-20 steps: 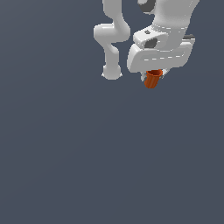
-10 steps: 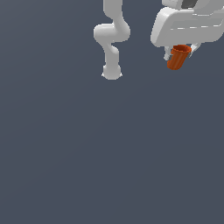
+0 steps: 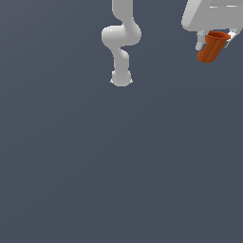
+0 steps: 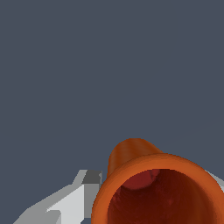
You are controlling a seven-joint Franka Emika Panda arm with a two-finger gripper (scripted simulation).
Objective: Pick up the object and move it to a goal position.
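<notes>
The object, a small orange-red tapered cup (image 3: 210, 47), hangs high at the exterior view's upper right, tilted, rim up toward the white gripper (image 3: 213, 40) that is shut on it. In the wrist view the cup (image 4: 148, 183) fills the lower part, its open mouth facing the camera, with one grey-white finger (image 4: 74, 197) pressed against its side. The other finger is mostly hidden behind the cup. No goal marker shows in either view.
The white arm's base and lower links (image 3: 121, 42) stand at the exterior view's upper middle, on a plain dark grey floor (image 3: 118, 166) that spreads below.
The gripper has carried the cup up and toward the exterior view's right over the last second. The cup now tilts more and sits near the frame's edge.
</notes>
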